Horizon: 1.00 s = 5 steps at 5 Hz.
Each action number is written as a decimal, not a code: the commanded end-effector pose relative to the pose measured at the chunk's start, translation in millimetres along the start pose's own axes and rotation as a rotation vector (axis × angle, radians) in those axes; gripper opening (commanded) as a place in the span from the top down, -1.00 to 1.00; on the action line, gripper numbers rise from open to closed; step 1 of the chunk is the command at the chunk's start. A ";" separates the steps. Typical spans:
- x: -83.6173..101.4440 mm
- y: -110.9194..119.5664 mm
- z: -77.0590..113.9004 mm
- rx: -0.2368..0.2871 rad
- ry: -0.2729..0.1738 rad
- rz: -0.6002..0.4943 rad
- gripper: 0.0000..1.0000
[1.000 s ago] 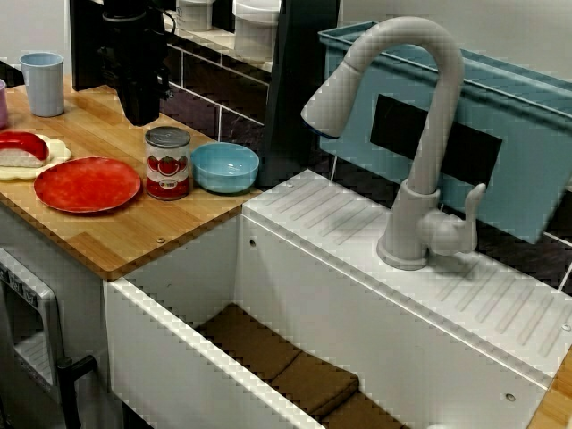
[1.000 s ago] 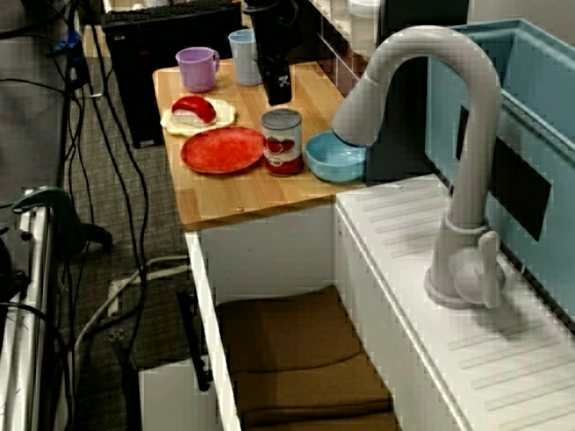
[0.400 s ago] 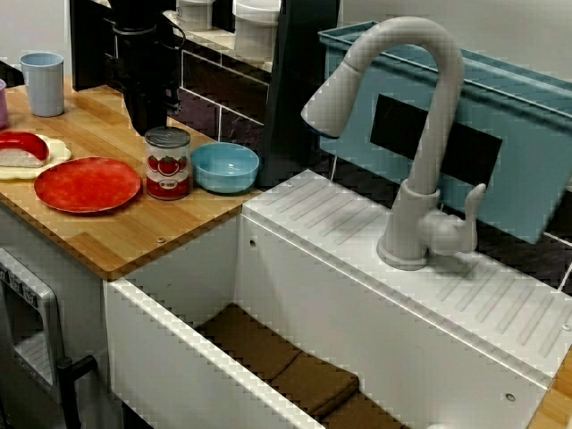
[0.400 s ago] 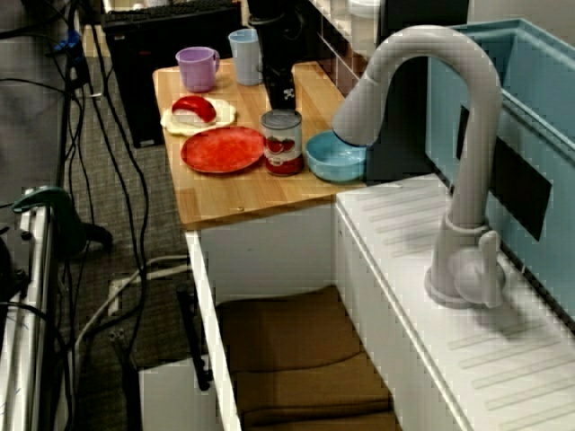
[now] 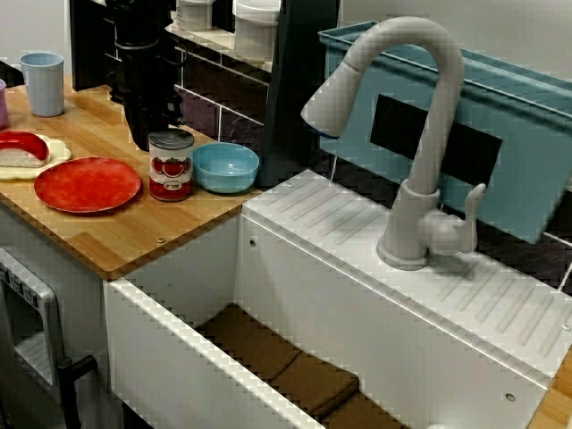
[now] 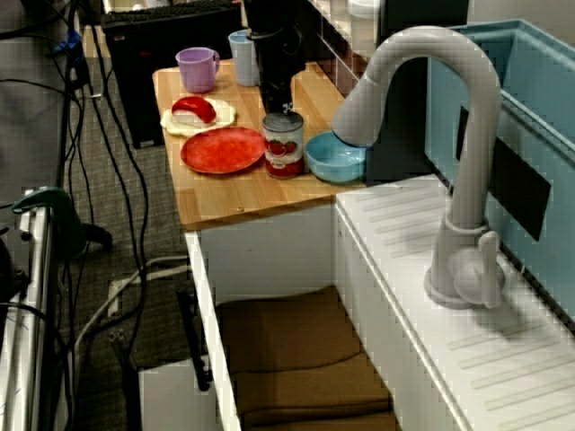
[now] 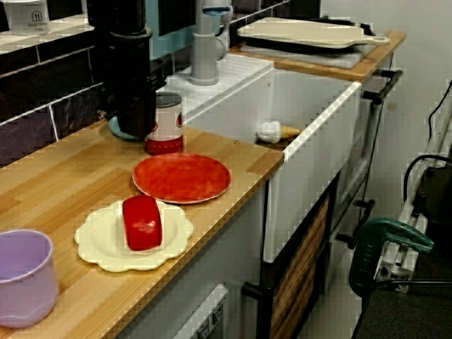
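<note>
The view from the counter's end alone shows the small white object [image 7: 268, 131] lying in the sink [image 7: 321, 134] and the pale cutting board [image 7: 311, 32] on the far counter. It hides the blue bowl [image 5: 225, 167] almost fully behind my arm. The view across the sink alone shows the bowl whole. The high view along the counter shows the brown pads [image 6: 296, 355] on the basin floor most fully.

On the wooden counter [image 5: 134, 232], the tomato can [image 5: 171, 165] stands upright between the red plate [image 5: 87, 184] and the blue bowl, near both. Beyond the red plate lies a cream scalloped plate [image 7: 99, 251] carrying a red block [image 7: 141, 222]. A purple mug [image 6: 198, 68] and a light blue cup [image 5: 43, 82] stand at the far end of the counter. The grey faucet [image 5: 420, 134] arches over the sink and is well apart from the can. A blue bin [image 5: 518, 134] stands behind the faucet.

My gripper [image 5: 146, 141] hangs vertically, its lower end level with the upper part of the can, just beside it on the side away from the sink. In the view from the counter's end my dark body overlaps the can's left edge. The fingers cannot be made out against the black housing, so I cannot tell their spread or whether they touch the can. Nothing is seen held.
</note>
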<state>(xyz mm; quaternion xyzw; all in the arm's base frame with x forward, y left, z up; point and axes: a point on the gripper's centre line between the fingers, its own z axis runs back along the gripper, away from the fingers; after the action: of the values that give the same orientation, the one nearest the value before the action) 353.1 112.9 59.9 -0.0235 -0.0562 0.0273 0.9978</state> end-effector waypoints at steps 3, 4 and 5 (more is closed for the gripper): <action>-7.3 -14.5 28.3 -0.031 -0.006 -0.011 1.00; -8.4 -13.5 28.7 -0.028 -0.008 -0.010 1.00; -6.4 -1.5 31.1 0.030 -0.016 0.023 -1.00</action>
<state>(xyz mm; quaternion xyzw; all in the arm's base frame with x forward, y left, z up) 330.8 105.8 58.1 -0.0215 -0.0230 0.0390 0.9987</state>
